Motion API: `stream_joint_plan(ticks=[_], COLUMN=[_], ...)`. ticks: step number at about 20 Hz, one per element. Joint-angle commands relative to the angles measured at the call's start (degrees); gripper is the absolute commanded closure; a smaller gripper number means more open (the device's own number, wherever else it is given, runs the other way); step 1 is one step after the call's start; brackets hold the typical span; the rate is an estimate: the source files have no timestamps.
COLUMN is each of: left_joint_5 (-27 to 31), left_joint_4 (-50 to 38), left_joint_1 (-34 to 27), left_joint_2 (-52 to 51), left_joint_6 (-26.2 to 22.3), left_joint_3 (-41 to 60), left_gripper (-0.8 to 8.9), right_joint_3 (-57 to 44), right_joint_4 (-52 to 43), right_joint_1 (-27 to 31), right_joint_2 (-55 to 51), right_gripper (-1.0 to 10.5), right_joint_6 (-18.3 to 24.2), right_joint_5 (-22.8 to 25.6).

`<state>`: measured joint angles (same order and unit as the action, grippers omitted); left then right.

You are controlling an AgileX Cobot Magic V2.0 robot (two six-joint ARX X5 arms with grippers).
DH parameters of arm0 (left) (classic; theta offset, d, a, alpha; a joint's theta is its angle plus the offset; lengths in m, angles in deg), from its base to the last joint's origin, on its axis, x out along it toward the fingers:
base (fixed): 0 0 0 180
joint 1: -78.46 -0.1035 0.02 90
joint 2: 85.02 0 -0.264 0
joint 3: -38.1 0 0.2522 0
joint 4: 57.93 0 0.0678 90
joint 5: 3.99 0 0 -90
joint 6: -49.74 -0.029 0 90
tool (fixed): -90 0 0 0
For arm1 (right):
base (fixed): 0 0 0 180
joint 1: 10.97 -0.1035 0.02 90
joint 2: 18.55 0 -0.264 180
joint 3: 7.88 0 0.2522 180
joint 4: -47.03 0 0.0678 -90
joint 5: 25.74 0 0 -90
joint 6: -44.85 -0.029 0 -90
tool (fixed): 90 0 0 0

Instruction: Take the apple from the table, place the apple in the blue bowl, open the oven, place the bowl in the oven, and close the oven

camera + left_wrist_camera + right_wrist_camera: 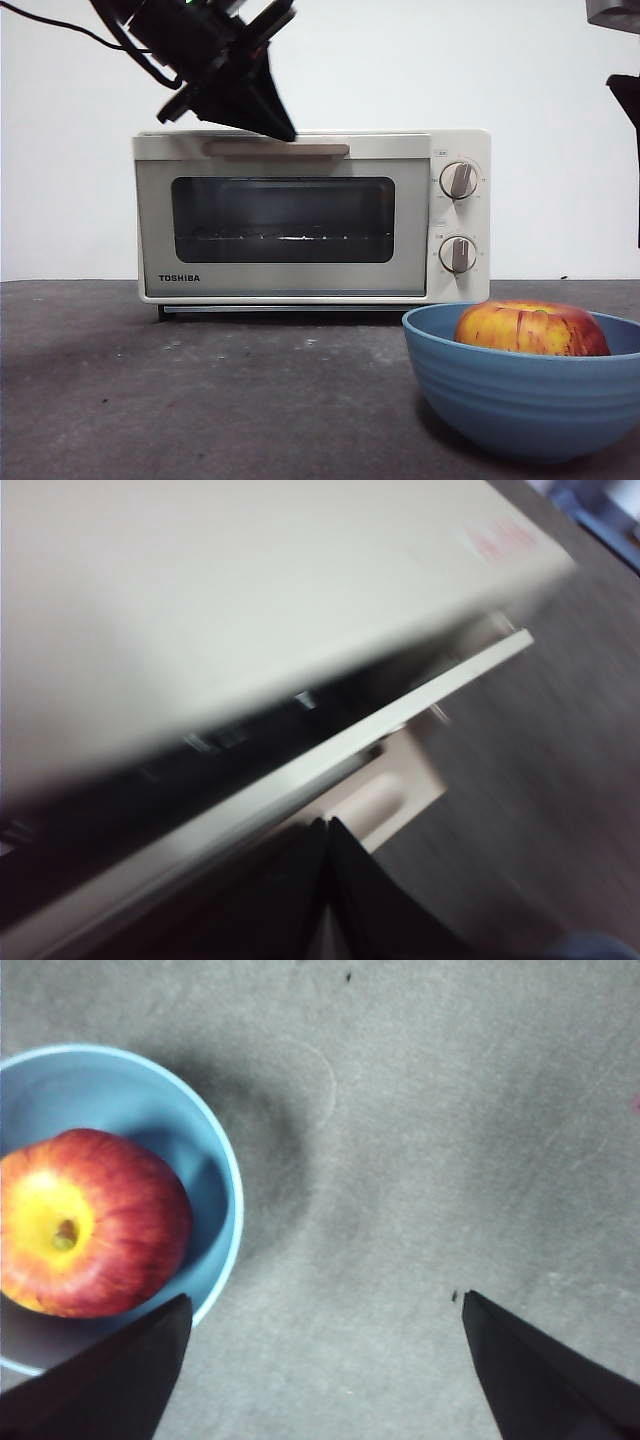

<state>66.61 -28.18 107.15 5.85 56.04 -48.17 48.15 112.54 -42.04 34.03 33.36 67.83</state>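
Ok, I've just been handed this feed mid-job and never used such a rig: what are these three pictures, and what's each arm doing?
It is a two-armed table robot. The front camera looks level across the dark grey table: a cream-white boxy TOSHIBA oven, and a red-and-yellow apple lying in a wide blue bowl. The other two cameras ride on the wrists. The left gripper, jaws together, is at the oven's taupe bar handle; the door looks slightly ajar. The right gripper hangs open above the table beside the bowl, holding nothing.
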Motion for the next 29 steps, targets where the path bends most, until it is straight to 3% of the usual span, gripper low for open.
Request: stream_joint_plan(ticks=[1,7,15,22,29], left_joint_5=[0.96,0.94,0.92,-3.15,-8.33], left_joint_4=[8.11,17.31,17.88,18.84,16.09], left_joint_1=[2.86,6.93,5.57,-2.14,-12.9], left_joint_2=[2.47,1.42,-5.7,-17.09,-31.82], left_joint_6=[-1.16,-1.18,-1.18,-1.33,-1.31], left_joint_3=[0.72,0.72,0.72,2.93,21.11], left_gripper=[8.06,8.06,8.06,8.06,8.06], right_joint_3=[0.55,0.55,0.55,0.55,0.55], right_joint_4=[-0.42,-0.81,-3.74,-8.81,-11.82], right_joint_1=[-0.13,1.03,4.24,5.03,5.03], right_joint_2=[0.46,0.5,2.62,11.56,19.28], right_gripper=[5.2,5.2,5.2,5.2,6.0], right_joint_6=[-1.46,-4.76,-6.82,-6.73,-4.59], right_joint_5=[-0.98,-3.45,-6.88,-11.32,-12.09])
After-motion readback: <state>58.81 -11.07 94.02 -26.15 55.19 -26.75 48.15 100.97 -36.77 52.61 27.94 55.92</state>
